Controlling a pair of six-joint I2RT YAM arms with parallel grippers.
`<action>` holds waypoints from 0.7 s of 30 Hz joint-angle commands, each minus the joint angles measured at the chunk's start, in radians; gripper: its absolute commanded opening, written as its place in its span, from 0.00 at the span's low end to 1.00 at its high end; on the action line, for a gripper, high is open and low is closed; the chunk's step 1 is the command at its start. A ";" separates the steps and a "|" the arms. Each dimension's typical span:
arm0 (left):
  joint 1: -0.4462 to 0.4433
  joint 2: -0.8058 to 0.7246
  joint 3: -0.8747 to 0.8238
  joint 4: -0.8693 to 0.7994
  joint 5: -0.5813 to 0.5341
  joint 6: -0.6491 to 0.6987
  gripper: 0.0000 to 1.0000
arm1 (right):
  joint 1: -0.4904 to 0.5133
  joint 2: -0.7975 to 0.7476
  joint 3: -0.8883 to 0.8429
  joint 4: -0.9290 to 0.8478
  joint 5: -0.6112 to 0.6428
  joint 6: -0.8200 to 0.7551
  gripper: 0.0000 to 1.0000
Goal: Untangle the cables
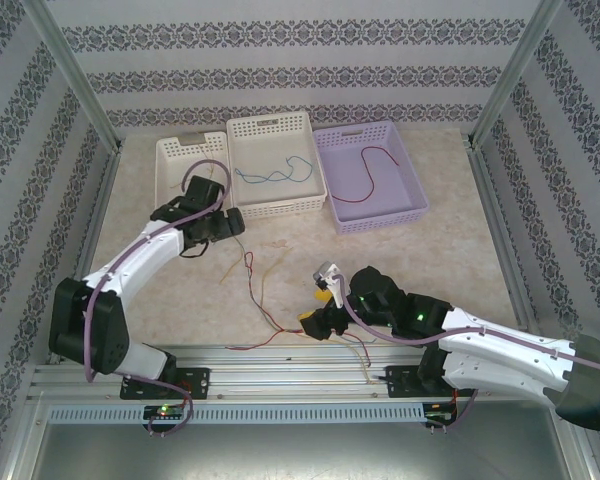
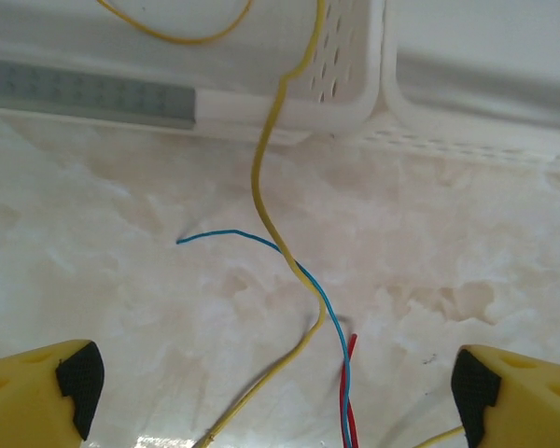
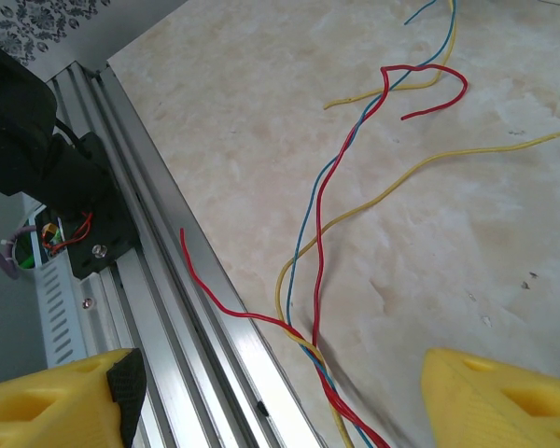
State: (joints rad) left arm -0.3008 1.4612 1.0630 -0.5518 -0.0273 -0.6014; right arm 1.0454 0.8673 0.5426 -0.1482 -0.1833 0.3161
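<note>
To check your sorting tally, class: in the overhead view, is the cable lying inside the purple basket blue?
No: the purple basket holds a red cable; the blue cable lies in the middle white basket.

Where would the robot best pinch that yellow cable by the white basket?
Probably the bare stretch of yellow cable between the basket and the blue cable crossing it. There it lies alone on the table, so come straight down from above, jaws either side; lower down it tangles with blue.
</note>
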 commanded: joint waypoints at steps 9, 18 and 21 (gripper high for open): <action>-0.016 0.170 0.002 0.175 -0.107 -0.020 0.47 | 0.010 -0.030 -0.013 -0.011 0.018 0.006 0.77; -0.010 0.251 0.051 0.209 -0.151 -0.010 0.16 | 0.011 -0.040 -0.019 -0.009 0.018 0.012 0.76; 0.000 0.260 0.063 0.204 -0.156 -0.003 0.00 | 0.011 -0.051 -0.025 -0.010 0.018 0.015 0.76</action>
State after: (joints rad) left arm -0.3122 1.7092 1.0939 -0.3710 -0.1478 -0.6121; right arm 1.0454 0.8383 0.5358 -0.1532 -0.1799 0.3164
